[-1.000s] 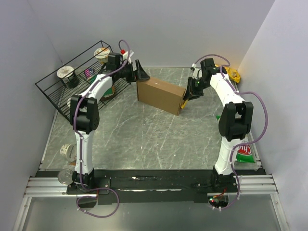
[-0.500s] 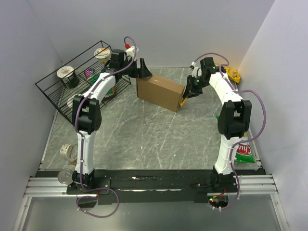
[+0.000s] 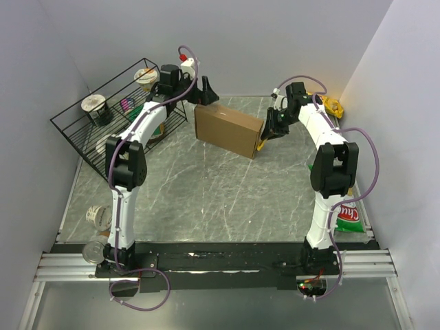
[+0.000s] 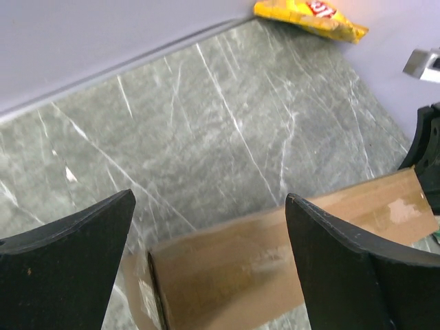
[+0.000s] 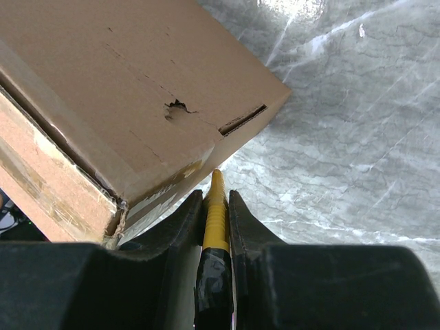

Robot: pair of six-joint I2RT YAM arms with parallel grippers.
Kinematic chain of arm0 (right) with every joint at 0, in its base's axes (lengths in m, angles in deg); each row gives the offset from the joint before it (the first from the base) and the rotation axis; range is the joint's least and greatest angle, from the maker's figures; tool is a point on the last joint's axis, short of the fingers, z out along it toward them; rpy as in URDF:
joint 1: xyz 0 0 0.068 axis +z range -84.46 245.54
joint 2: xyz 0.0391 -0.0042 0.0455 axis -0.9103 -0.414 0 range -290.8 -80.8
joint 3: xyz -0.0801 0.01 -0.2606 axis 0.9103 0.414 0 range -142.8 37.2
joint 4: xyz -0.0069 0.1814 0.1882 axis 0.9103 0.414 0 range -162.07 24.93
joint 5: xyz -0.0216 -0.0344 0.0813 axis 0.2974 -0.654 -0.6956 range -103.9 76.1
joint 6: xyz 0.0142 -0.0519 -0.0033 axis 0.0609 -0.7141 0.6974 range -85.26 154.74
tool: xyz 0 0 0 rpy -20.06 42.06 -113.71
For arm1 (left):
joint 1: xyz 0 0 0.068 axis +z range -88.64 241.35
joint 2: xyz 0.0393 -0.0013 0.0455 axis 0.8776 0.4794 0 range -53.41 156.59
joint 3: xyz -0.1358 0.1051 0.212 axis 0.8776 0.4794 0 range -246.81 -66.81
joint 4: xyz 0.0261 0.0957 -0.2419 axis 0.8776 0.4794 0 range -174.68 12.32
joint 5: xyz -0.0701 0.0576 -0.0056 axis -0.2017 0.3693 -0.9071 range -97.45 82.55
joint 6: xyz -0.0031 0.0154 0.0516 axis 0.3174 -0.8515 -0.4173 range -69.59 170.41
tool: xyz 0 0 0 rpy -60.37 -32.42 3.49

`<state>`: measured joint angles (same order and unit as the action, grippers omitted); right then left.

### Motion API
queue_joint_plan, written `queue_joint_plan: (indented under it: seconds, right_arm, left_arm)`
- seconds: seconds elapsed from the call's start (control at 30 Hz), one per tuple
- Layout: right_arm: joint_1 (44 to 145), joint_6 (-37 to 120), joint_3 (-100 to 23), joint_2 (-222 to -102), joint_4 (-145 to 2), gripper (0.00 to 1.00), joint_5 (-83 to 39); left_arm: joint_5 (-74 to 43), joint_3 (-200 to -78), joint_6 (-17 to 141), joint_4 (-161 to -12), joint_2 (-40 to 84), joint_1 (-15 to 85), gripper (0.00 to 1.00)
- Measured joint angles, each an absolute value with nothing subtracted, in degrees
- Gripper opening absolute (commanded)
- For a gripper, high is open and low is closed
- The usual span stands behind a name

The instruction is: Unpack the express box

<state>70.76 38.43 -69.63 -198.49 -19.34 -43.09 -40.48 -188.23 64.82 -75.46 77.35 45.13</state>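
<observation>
The express box [image 3: 229, 130] is a plain brown carton lying at the back middle of the table. It also shows in the left wrist view [image 4: 275, 261] and in the right wrist view [image 5: 124, 89], where a small tear and a slot mark one face. My left gripper [image 3: 208, 91] is open and empty just above the box's back left corner. My right gripper [image 3: 267, 133] is shut on a yellow and black tool [image 5: 215, 227]. The tool's tip sits against the box's lower right edge.
A black wire basket [image 3: 110, 113] with cups stands at the back left. A yellow snack bag [image 3: 334, 106] lies at the back right and shows in the left wrist view [image 4: 309, 17]. A green bag [image 3: 348, 218] lies at the right. Cups [image 3: 96, 216] sit at the near left.
My left gripper has lifted off the box's left end and moved back a little. The box has turned slightly. My right gripper has stayed at the box's right edge.
</observation>
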Motion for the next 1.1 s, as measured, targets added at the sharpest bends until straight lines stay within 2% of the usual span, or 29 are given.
queue_joint_plan:
  seconds: [0.2, 0.33, 0.53, 0.7, 0.83, 1.0, 1.1]
  right_arm:
    - [70.5, 38.3, -69.6, -198.5, -19.4, 0.0, -42.9]
    - [69.7, 38.2, -69.6, -198.5, -19.4, 0.0, -42.8]
    - [68.9, 38.1, -69.6, -198.5, -19.7, 0.0, -42.9]
    - [68.8, 38.1, -69.6, -198.5, -20.1, 0.0, -43.0]
    - [68.5, 38.1, -69.3, -198.4, -20.4, 0.0, -43.4]
    - [68.4, 38.1, -69.2, -198.3, -20.4, 0.0, -43.8]
    - [68.3, 38.2, -69.2, -197.9, -20.5, 0.0, -44.2]
  left_arm:
    - [-43.1, -188.7, 60.2, -77.4, 77.7, 45.1, 0.96]
    - [-50.6, -189.0, 47.9, -73.6, 76.7, 45.1, 0.96]
    - [-57.7, -190.9, 23.6, -58.3, 72.4, 43.8, 0.96]
    - [-57.4, -192.1, 7.8, -50.1, 70.4, 39.9, 0.96]
    - [-54.9, -192.8, 1.1, -48.9, 71.3, 36.9, 0.96]
    - [-52.6, -203.9, -4.8, -45.1, 78.7, 35.4, 0.96]
    - [-51.1, -203.9, -8.3, -43.2, 79.6, 35.4, 0.96]
